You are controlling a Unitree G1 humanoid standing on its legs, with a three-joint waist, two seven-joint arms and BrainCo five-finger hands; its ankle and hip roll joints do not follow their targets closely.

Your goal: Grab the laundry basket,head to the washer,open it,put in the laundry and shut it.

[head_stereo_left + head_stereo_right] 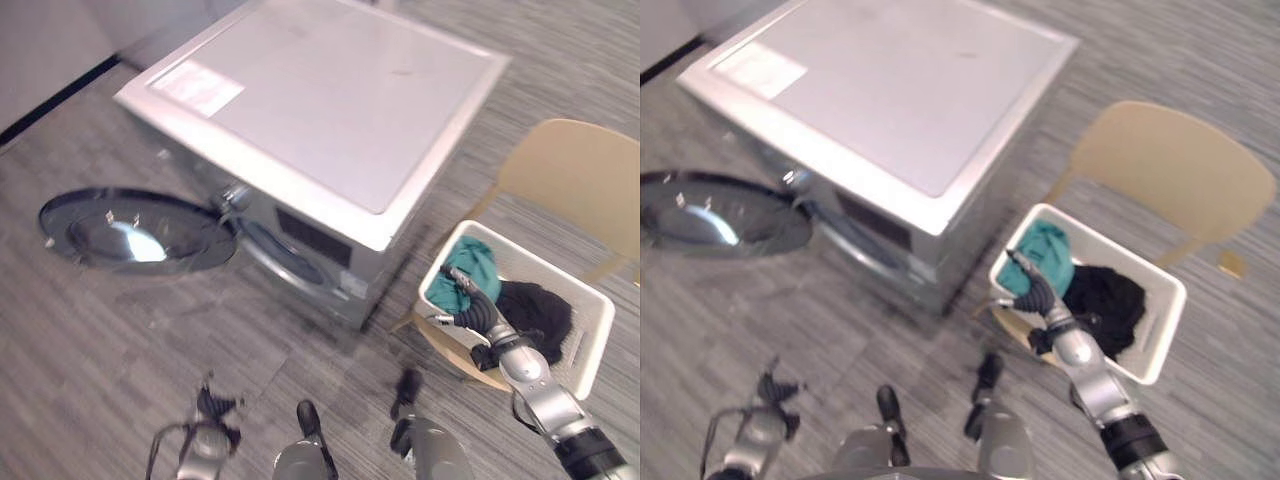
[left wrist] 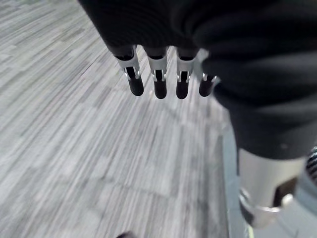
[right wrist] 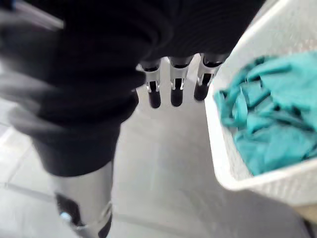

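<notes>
A white laundry basket (image 1: 590, 345) sits on a tan chair (image 1: 590, 180) right of the silver washer (image 1: 330, 100). It holds a teal cloth (image 1: 462, 270) and a black cloth (image 1: 535, 310). The washer's round door (image 1: 140, 235) is swung wide open to the left, baring the drum opening (image 1: 285, 255). My right hand (image 1: 478, 305) hovers at the basket's near left corner beside the teal cloth (image 3: 272, 129), its fingers (image 3: 171, 84) straight and holding nothing, just outside the rim (image 3: 218, 163). My left hand (image 1: 212, 412) hangs low at the lower left, with straight fingers (image 2: 158, 74) above the floor.
Grey striped carpet runs all around the washer. A pale wall with a dark skirting line (image 1: 60, 95) stands at the far left. The chair's backrest rises behind the basket on the right.
</notes>
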